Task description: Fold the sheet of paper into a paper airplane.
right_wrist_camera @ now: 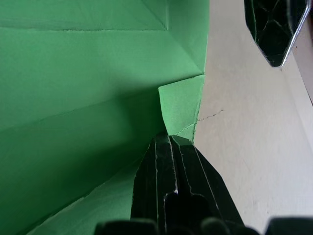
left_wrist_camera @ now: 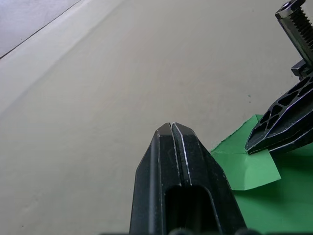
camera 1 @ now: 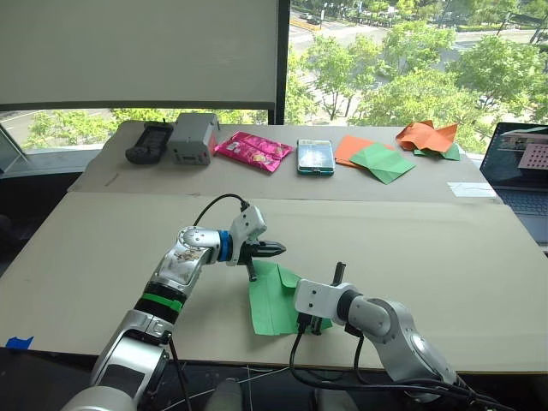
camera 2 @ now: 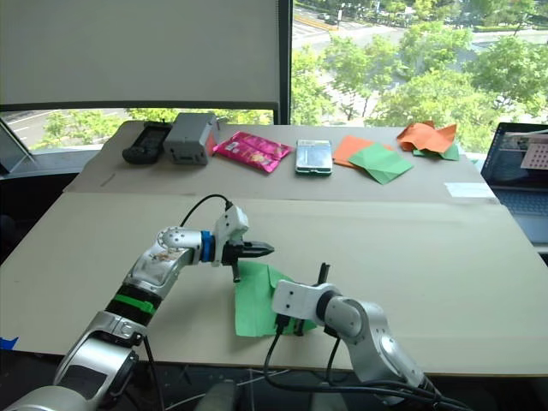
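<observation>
The sheet of paper (camera 1: 272,304) is bright green and lies flat near the table's front edge, with creases and one far corner folded in as a small flap (left_wrist_camera: 244,169). My right gripper (right_wrist_camera: 173,139) is shut, and its fingers (left_wrist_camera: 276,129) come down with the tip pressing on that flap at the paper's right edge. My left gripper (camera 1: 274,250) is shut and holds nothing. It hovers just above the table by the sheet's far corner, pointing right, a short way from the right gripper. A paper airplane is out of view.
Along the far side of the table (camera 1: 428,248) lie a black device (camera 1: 149,142), a grey box (camera 1: 192,137), a pink packet (camera 1: 253,151), a teal case (camera 1: 315,157), orange and darker green sheets (camera 1: 381,161) and crumpled orange paper (camera 1: 425,135). A laptop (camera 1: 522,171) sits far right.
</observation>
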You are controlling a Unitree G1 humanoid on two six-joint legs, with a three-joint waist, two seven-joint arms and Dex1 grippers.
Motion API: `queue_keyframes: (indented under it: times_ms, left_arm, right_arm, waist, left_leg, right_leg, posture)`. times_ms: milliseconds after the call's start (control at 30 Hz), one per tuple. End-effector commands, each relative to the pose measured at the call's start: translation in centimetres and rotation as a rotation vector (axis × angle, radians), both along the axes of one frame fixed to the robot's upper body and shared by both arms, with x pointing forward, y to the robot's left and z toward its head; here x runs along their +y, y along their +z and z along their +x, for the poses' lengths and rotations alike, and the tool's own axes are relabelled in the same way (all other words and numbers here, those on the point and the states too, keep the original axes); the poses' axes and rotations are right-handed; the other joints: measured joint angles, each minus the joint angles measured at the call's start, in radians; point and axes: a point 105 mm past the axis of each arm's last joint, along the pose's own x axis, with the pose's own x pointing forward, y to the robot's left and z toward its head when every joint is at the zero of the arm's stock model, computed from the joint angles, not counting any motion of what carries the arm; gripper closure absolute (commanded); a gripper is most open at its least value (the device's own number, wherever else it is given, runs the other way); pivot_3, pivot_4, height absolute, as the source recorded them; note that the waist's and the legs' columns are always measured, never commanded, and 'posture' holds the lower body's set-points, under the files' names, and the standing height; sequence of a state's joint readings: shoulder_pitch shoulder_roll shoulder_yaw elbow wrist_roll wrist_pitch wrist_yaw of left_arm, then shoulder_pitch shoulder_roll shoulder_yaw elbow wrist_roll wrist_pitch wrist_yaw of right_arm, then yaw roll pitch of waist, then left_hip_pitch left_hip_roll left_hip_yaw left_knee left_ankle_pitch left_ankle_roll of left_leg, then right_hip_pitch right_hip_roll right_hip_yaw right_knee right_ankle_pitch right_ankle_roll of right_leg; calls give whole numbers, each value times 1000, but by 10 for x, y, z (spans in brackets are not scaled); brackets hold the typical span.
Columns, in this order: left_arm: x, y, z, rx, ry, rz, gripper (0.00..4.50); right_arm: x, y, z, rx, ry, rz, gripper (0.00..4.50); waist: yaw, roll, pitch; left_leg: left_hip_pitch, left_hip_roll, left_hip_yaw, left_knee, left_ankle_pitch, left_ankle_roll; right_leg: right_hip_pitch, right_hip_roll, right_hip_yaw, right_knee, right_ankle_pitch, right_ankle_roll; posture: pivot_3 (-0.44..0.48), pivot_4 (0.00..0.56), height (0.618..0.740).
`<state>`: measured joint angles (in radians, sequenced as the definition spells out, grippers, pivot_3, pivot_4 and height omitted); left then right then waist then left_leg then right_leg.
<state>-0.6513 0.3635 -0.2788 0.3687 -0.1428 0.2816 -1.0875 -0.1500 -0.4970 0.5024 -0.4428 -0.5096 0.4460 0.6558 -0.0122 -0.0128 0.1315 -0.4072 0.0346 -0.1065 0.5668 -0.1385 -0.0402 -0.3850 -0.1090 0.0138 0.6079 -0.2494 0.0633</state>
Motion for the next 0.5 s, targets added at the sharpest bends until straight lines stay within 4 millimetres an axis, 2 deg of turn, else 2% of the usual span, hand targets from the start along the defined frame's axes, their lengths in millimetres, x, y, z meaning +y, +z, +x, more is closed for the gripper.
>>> queue_keyframes:
  times_ms: [33,333,500]
  left_arm:
    - [-5,-1,-4,-28,-35,12,4500]
    - [6,-33,-3,-25,-18,130,4500]
    - [5,-37,-2,-25,-15,136,4500]
  right_arm:
    - [3,5,-2,-12,2,7,4482]
    - [2,5,-4,-9,-4,8,4482]
    - [3,6,-5,-12,-1,8,4482]
  waist:
    - [0,0,0]
    - [0,0,0]
    - [1,0,-1]
  left_leg:
    - [0,0,0,0,0,0]
    - [0,0,0,1,0,0]
    - [1,0,0,1,-2,-4]
  right_leg:
    - [0,0,0,0,0,0]
    - [0,0,0,1,0,0]
    - [1,0,0,1,0,0]
  posture:
    - [0,150,720]
    - [0,150,720]
    - [0,150,720]
